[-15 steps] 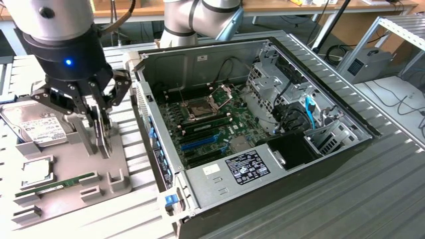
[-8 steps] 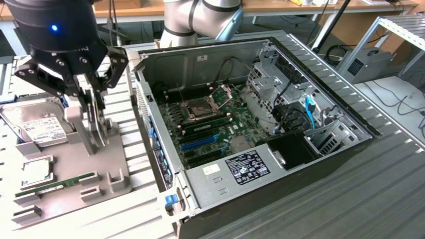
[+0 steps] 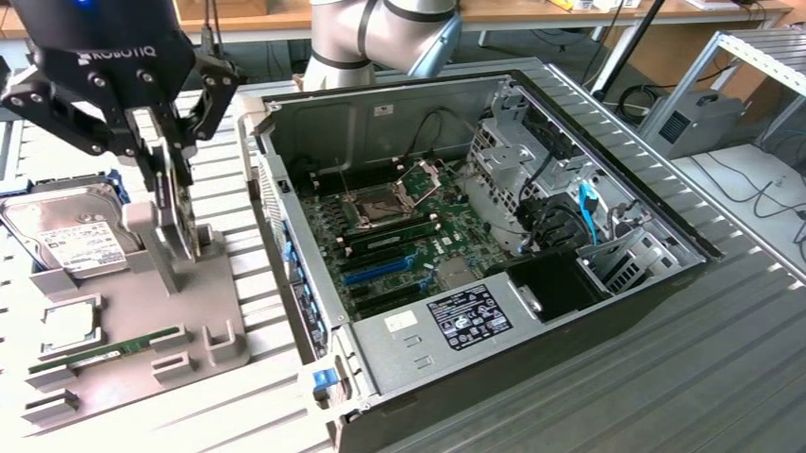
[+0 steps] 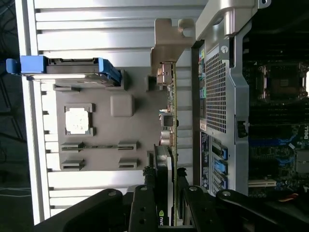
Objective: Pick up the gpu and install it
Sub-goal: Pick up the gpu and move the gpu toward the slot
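Ribbed metal counter (image 3: 705, 377) carries a grey parts tray (image 3: 214, 283) and, beside it, an open computer case (image 3: 629, 160). I judge this to be the pick-up step. My gripper (image 3: 170, 175) is down over the tray, about a third open, its fingers (image 4: 145, 205) seeming to clamp both faces of the gpu (image 3: 183, 222), which stands upright on edge in the tray's holder. Getting it out calls for a square hold and a straight lift, no tilt. The tray also holds a hard drive (image 3: 70, 236), a processor chip (image 3: 70, 326) and a memory stick (image 3: 108, 354). Inside the case lies the motherboard (image 3: 403, 226), its blue slot (image 3: 384, 269) bare.
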Robot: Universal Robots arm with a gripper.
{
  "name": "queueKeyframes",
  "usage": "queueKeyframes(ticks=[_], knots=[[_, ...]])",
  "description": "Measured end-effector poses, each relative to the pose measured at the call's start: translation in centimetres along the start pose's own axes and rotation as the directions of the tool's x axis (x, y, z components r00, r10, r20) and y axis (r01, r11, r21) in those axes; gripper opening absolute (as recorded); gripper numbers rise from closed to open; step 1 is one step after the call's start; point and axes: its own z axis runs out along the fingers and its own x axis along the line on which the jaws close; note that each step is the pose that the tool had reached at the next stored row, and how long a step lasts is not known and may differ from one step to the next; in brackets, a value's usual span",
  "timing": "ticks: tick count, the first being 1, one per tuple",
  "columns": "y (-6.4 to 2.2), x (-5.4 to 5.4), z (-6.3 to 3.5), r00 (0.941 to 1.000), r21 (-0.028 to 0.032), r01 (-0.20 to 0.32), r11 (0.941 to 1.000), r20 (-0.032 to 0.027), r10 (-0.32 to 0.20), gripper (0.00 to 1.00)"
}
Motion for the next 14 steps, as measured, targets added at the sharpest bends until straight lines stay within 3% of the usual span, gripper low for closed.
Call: queueKeyframes(ticks=[7,14], knots=[[0.04,-0.1,-2.85,1.0,0.0131,0.0,0.9999,0.0004,0.0,0.27],[0.04,-0.1,-4.75,1.0,0.0182,0.0,0.9998,0.0006,-0.001,0.27]])
